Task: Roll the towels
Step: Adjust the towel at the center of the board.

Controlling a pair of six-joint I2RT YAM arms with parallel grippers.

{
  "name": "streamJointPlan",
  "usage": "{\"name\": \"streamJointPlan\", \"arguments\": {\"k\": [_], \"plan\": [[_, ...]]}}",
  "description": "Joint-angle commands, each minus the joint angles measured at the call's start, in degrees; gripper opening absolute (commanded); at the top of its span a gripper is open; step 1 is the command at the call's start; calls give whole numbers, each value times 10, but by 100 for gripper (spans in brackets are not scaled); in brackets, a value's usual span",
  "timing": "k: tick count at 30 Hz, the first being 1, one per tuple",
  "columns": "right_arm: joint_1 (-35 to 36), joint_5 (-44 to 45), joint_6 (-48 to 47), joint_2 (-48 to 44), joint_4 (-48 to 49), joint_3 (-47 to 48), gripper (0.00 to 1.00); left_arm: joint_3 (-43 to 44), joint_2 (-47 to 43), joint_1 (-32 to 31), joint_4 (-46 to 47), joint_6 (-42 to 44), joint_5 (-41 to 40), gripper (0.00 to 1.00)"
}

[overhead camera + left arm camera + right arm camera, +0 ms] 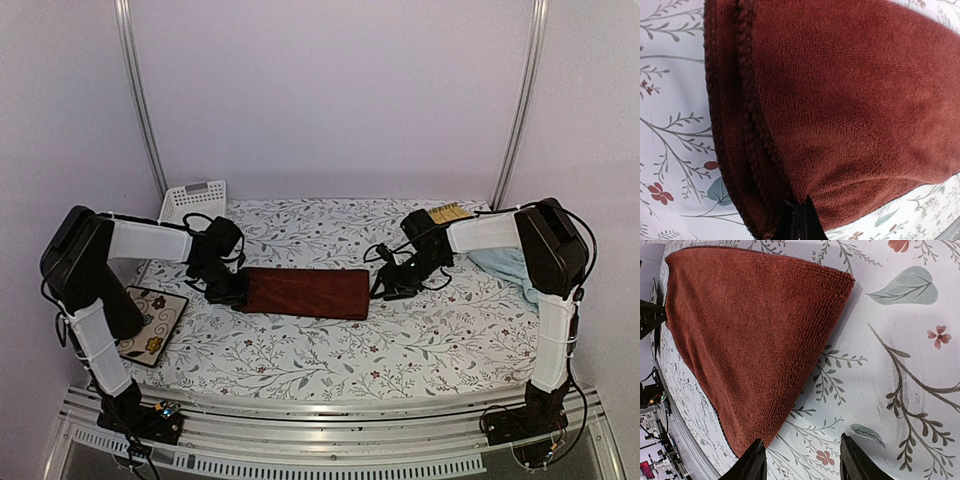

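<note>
Towels are lying apart on the bench (300,350): the rust-red towel (305,293) flat at centre, the pale blue towel (505,265) at the right edge. The left claw (799,222) is pinching the red one's end, probably to begin rolling. The right claw (800,465) is hovering part-open and empty just beside the opposite corner.

Folded edge of the rust-red towel (850,110) pinched.
At 6 o'clock the left gripper (799,222) clamps the stacked beaded hems, which run up to 11 o'clock; the floral tablecloth (670,125) shows at 9 and 5 o'clock.
</note>
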Motion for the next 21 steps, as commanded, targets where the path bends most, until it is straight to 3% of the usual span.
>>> {"name": "streamJointPlan", "arguments": {"k": [1, 19, 21], "plan": [[6, 18, -6, 20, -25, -1, 52, 12, -29, -1, -28, -10, -21, 0], [8, 19, -3, 16, -15, -13, 51, 38, -30, -1, -88, 1, -61, 0], [8, 19, -3, 17, -13, -14, 51, 40, -30, -1, -86, 0, -55, 8]]}}
